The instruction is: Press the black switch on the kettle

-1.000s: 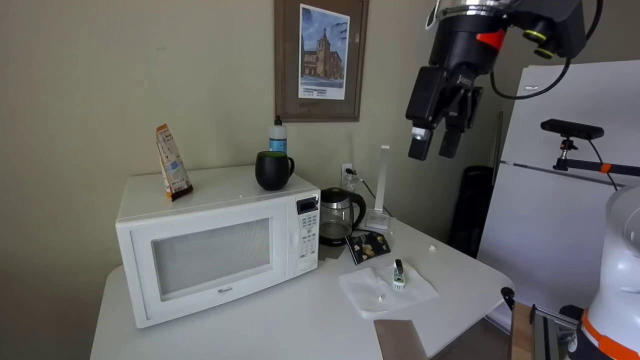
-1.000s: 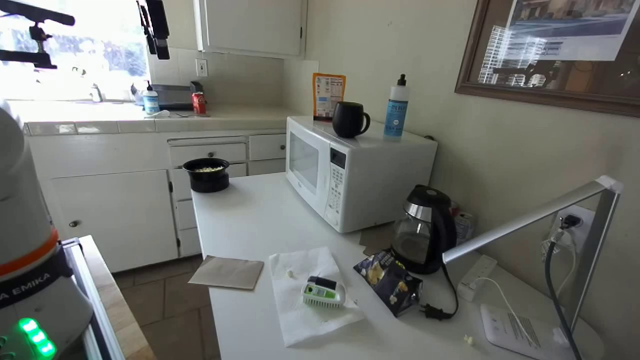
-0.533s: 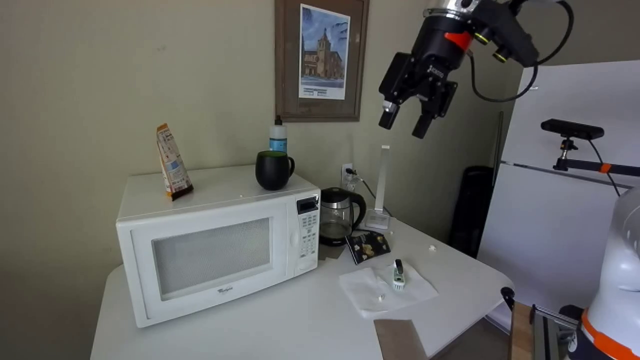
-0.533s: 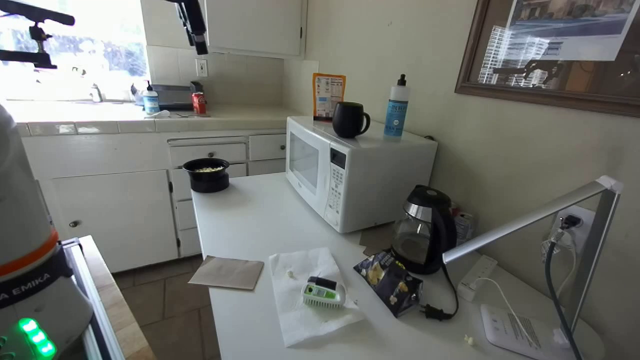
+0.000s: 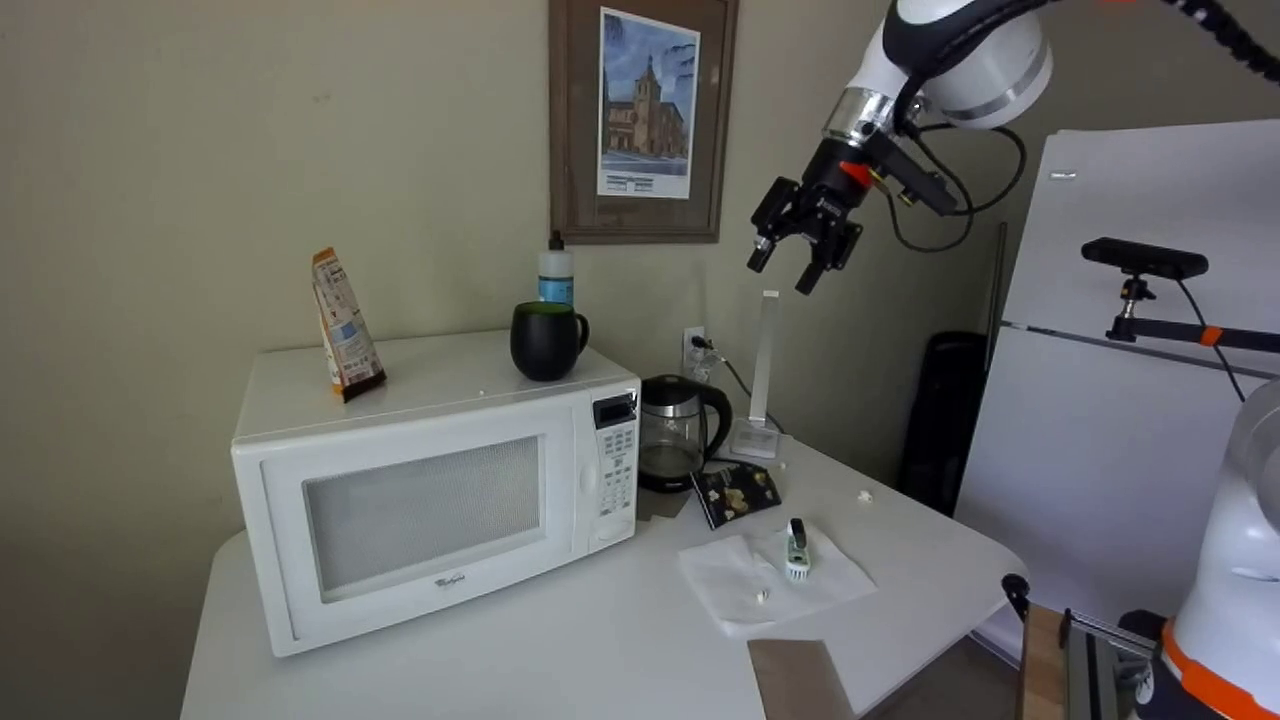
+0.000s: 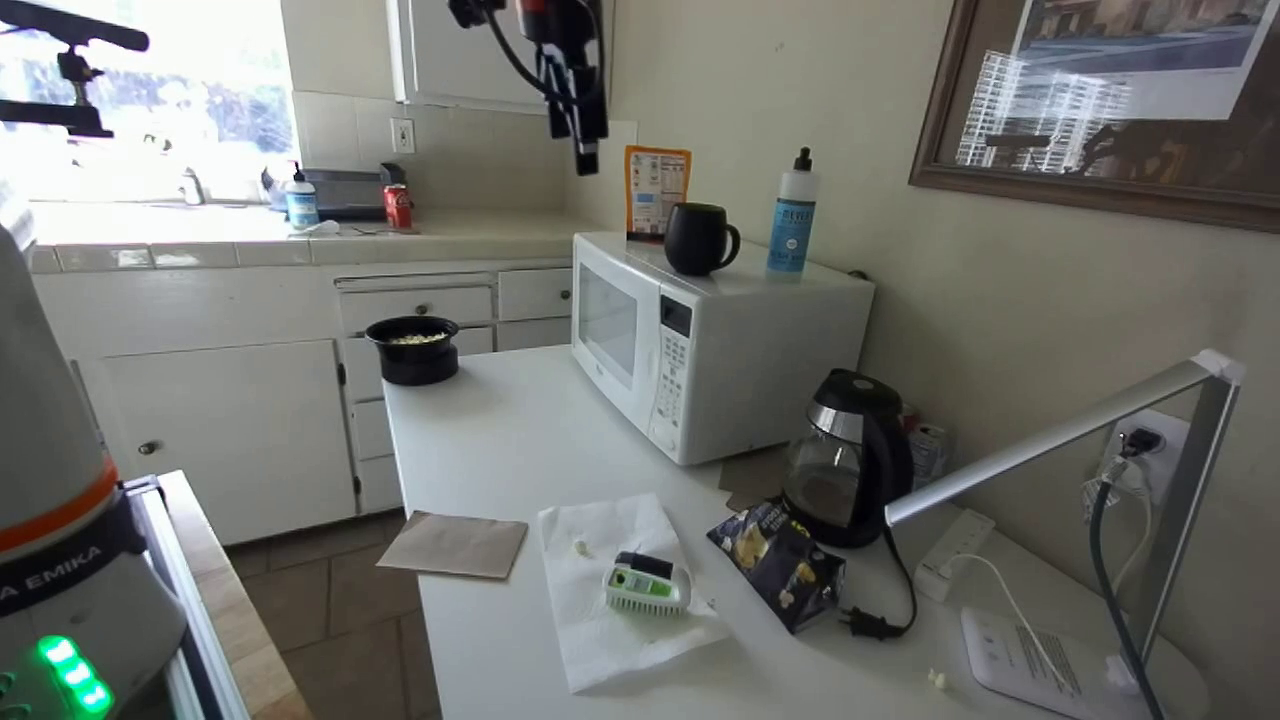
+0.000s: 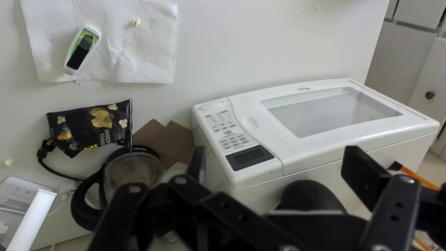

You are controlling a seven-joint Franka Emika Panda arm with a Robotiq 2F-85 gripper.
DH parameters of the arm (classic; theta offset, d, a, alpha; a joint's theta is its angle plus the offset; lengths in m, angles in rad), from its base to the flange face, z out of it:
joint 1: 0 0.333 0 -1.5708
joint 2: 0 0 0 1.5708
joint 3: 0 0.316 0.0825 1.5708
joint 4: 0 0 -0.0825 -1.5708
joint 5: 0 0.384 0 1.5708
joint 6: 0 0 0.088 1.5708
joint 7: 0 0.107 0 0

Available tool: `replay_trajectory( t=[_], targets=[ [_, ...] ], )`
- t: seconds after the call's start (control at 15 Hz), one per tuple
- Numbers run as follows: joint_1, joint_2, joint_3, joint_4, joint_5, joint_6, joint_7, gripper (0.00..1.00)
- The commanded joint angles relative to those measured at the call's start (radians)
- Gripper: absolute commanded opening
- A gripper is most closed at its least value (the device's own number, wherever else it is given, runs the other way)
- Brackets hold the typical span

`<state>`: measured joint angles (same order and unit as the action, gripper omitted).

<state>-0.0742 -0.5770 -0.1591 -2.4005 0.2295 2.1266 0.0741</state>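
Near the wall-side edge of the tabletop [image 5: 600, 650], the Whirlpool microwave [image 5: 420, 520] covers a margin of the glass electric kettle [image 5: 674, 438] in an exterior view. The gripper [image 7: 273, 157] hides the kettle's lid end in the wrist view; the black switch cannot be made out. A round black pot [image 6: 418, 366] hides one tabletop corner, its pale contents [image 6: 418, 339] too small to tell. At the edge toward the robot [image 5: 1220, 590], a brown paper napkin [image 5: 802, 678] is cut off below in an exterior view.
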Motion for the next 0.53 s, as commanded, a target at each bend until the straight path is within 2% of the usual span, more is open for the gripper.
replay_trajectory(
  t=[0.0, 0.27, 0.47],
  targets=[
    [0.006, 0.213, -0.105, 0.111, 0.059, 0.061, -0.162, 1.0],
    [-0.005, 0.432, -0.195, 0.246, 0.181, 0.089, -0.298, 1.0],
    [-0.044, 0.593, -0.21, 0.37, 0.322, 0.045, -0.339, 1.0]
  ],
)
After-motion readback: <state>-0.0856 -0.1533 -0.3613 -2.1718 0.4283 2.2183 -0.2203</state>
